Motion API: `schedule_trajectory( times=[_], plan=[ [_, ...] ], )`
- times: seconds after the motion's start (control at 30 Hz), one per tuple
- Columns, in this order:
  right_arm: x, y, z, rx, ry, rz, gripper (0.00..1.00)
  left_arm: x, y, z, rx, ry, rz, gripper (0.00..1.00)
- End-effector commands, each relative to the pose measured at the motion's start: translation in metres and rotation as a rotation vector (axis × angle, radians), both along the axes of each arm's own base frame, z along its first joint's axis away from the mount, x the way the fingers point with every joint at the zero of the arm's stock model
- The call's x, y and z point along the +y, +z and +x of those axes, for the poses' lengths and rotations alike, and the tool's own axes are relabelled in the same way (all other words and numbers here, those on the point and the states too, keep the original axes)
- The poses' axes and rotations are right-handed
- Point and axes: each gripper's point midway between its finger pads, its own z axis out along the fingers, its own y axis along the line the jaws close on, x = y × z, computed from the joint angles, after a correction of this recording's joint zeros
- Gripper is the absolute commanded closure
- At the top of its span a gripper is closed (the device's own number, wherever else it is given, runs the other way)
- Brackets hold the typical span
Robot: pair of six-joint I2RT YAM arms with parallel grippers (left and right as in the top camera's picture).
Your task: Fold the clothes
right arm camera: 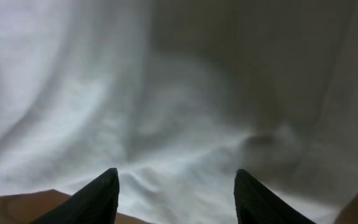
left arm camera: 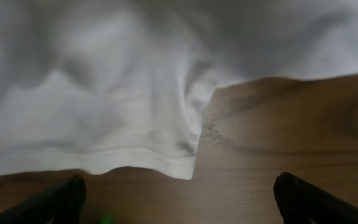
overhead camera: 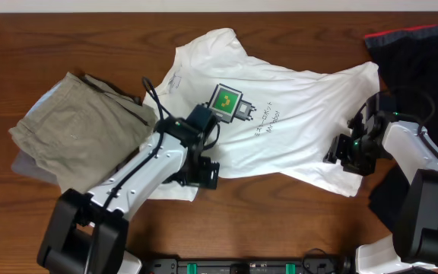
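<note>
White T-shirt [overhead camera: 295, 144]: rumpled, mid-frame, chest print up. Left gripper [overhead camera: 204, 175], lower centre: jaws spread wide at a sleeve, holding nothing. Right gripper [overhead camera: 346, 156], right: jaws parted over hem. Advice: pinch both hem corners evenly before lifting.

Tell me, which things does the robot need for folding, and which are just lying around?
For the job:
white T-shirt

Just lying about:
folded beige clothes
black clothes with a red stripe
</note>
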Motion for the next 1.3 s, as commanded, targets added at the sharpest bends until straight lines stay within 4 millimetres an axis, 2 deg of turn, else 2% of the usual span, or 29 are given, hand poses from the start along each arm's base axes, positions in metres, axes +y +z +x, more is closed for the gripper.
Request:
schedule_trajectory(
  times=[0.0,0.1,0.23,0.4,0.43,0.5,0.6,0.63,0.77,0.9,1.03,1.17,1.27],
  plan=[
    [0.008,0.000,0.003,-0.009,0.007,0.041,0.42,-0.001,-0.013,-0.016,0.042,-0.061,-0.045,0.00],
    [0.008,0.001,0.005,-0.020,0.007,0.041,0.42,-0.001,-0.022,-0.017,0.030,-0.071,-0.052,0.12],
    [0.009,0.001,0.008,-0.032,0.005,0.044,0.42,-0.003,-0.028,-0.023,0.044,-0.129,-0.043,0.15],
    [0.013,0.003,0.009,-0.034,-0.003,0.070,0.42,-0.001,-0.051,-0.028,0.080,-0.176,0.041,0.28],
    [0.014,0.003,0.009,-0.035,-0.003,0.076,0.42,0.001,-0.058,-0.030,0.099,-0.184,0.060,0.34],
    [0.014,0.003,0.009,-0.035,-0.002,0.080,0.42,0.006,-0.067,-0.033,0.124,-0.190,0.097,0.62],
    [0.014,0.003,0.008,-0.031,-0.003,0.081,0.42,0.011,-0.074,-0.035,0.149,-0.191,0.129,0.92],
    [0.014,0.003,0.008,-0.030,-0.003,0.081,0.42,0.012,-0.073,-0.036,0.151,-0.188,0.133,0.94],
    [0.015,0.004,0.008,-0.032,0.004,0.082,0.43,0.017,-0.052,-0.027,0.125,-0.151,0.180,0.94],
    [0.026,0.009,0.010,-0.074,0.085,0.152,0.43,0.033,-0.012,0.000,-0.005,-0.074,0.274,0.94],
    [0.047,0.019,0.006,-0.107,0.174,0.275,0.44,0.047,0.030,0.029,-0.186,0.007,0.270,0.94],
    [0.047,0.019,0.000,-0.081,0.171,0.274,0.48,0.057,0.056,0.052,-0.331,0.094,0.215,0.94],
    [0.047,0.018,-0.006,-0.056,0.167,0.277,0.52,0.060,0.067,0.065,-0.399,0.138,0.183,0.94]
  ],
)
